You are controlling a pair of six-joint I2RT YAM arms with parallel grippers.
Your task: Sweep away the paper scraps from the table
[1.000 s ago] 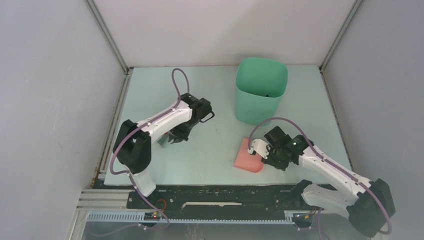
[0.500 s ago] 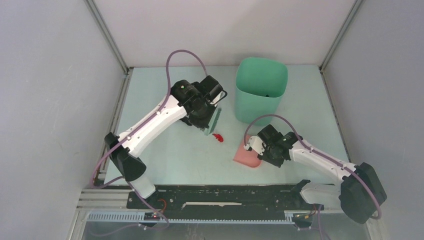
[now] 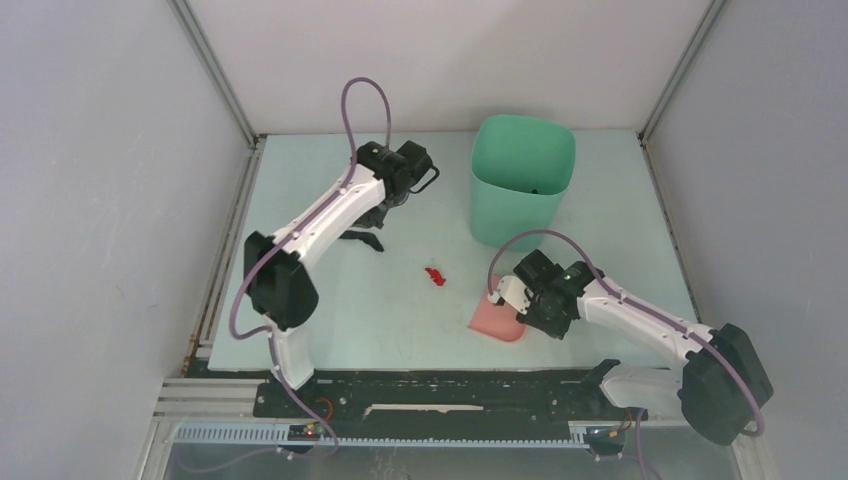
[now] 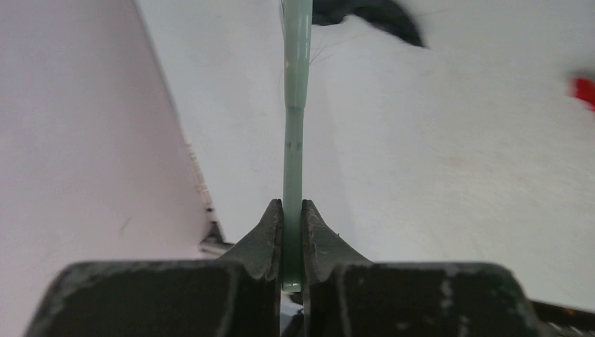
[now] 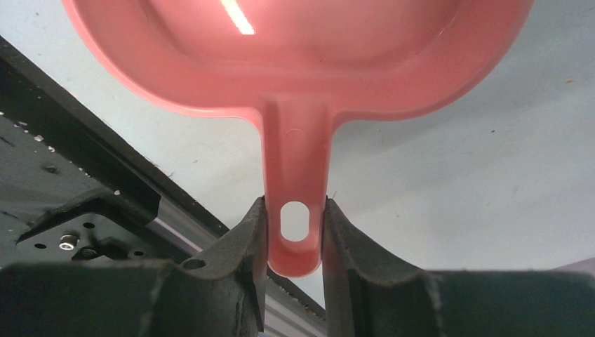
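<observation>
A red paper scrap [image 3: 434, 275] lies mid-table [image 3: 300, 180], left of the pink dustpan [image 3: 494, 321]. A black scrap [image 3: 362, 240] lies further left, just ahead of my left gripper [image 3: 385, 208]. That gripper [image 4: 292, 217] is shut on the thin green hand brush [image 4: 295, 105], seen edge-on. The black scrap [image 4: 372, 14] sits to the right of the brush's far part and the red scrap [image 4: 584, 91] is at the right edge. My right gripper [image 3: 522, 305] [image 5: 295, 225] is shut on the dustpan's handle [image 5: 295, 210]. The pan [image 5: 295, 56] rests on the table and no scrap shows in it.
A tall mint-green bin [image 3: 522, 195] stands at the back right, behind the dustpan, with a small dark bit inside. The metal rail of the near table edge [image 5: 84, 161] runs just beside the dustpan. Grey walls close in three sides.
My left arm has swung the brush back and left, away from the bin. The black scrap now shows by it. The red scrap and the dustpan have barely moved.
</observation>
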